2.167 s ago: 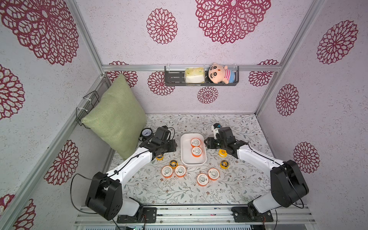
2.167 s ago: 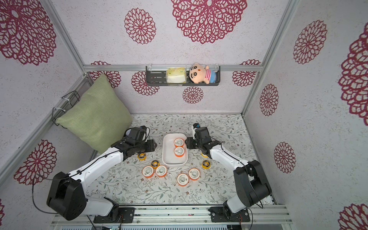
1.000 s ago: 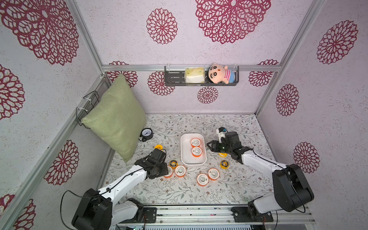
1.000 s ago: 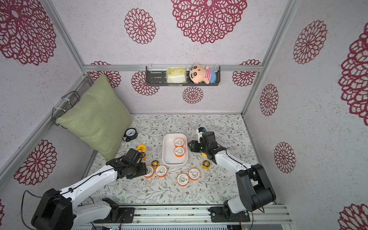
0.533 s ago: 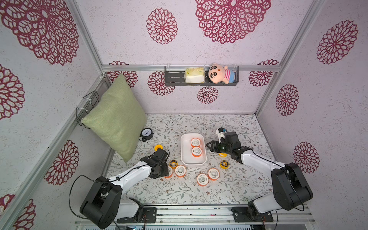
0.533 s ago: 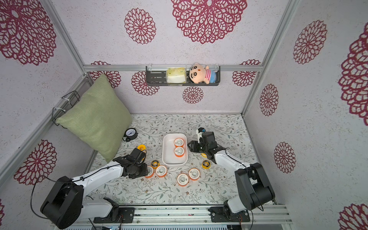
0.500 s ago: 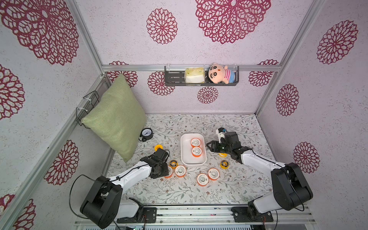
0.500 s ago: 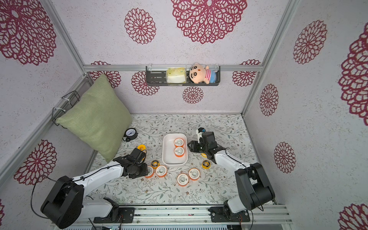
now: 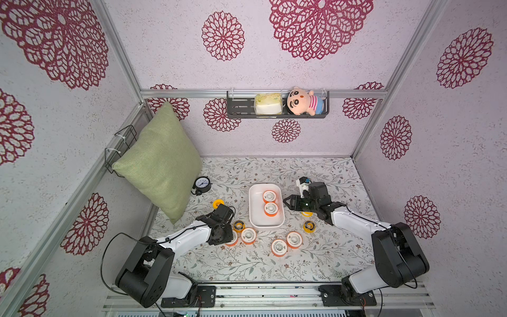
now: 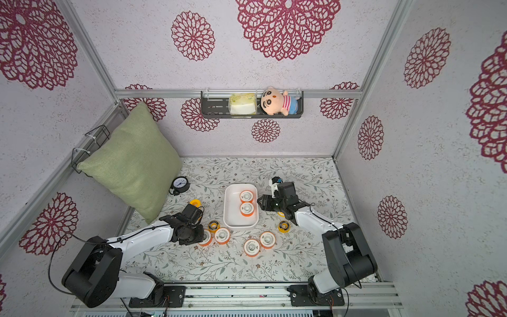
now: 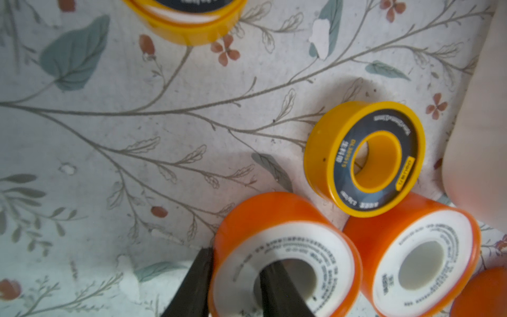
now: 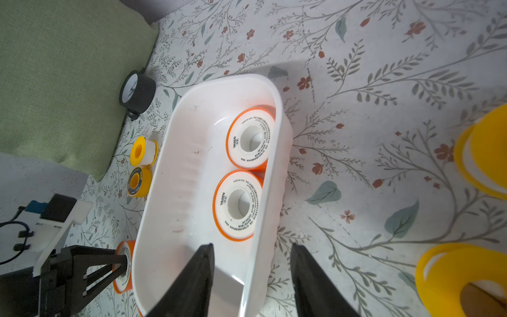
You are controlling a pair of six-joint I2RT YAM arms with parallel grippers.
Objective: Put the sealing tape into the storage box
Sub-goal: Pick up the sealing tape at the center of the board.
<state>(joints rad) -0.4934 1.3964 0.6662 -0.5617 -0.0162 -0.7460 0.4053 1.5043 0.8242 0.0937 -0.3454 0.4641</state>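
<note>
Your left gripper (image 11: 237,259) has its jaws closing on a large orange spool of sealing tape (image 11: 285,247) with a white face. One black finger sits in the core hole, the other lies against the outer rim, and they are closing on the spool's wall between them. That spool lies flat on the floral tablecloth (image 11: 137,109), touching a second orange spool (image 11: 417,255), with a smaller yellow black-faced spool (image 11: 365,159) just beside both.

Your right gripper (image 12: 251,244) holds nothing. Its jaws stand fairly wide astride the long wall of the glossy white plastic storage box (image 12: 175,192) on its own side, one finger on the inner side and one on the outer. Neither visibly touches the wall.

You are, I judge, at the pick-up of a third orange spool, which is about to be gripped. Once the grip is firm, the next move calls for a straight lift, so that the touching neighbour is not dragged. After that comes a short carry to the box, which stands near. Aim for the bare half of its floor, and mind the right finger on the inner side.

The box holds two orange spools, one (image 12: 251,138) behind the other (image 12: 238,204). They lie flat, faces up, along the wall by your right arm. In both top views other orange spools (image 9: 279,247) and several yellow ones (image 9: 309,226) lie loose on the cloth around it. On the back wall a dark grey slotted shelf (image 9: 241,108) carries a plush doll (image 9: 301,101) and a pale yellow block (image 9: 268,103), but no tape.
</note>
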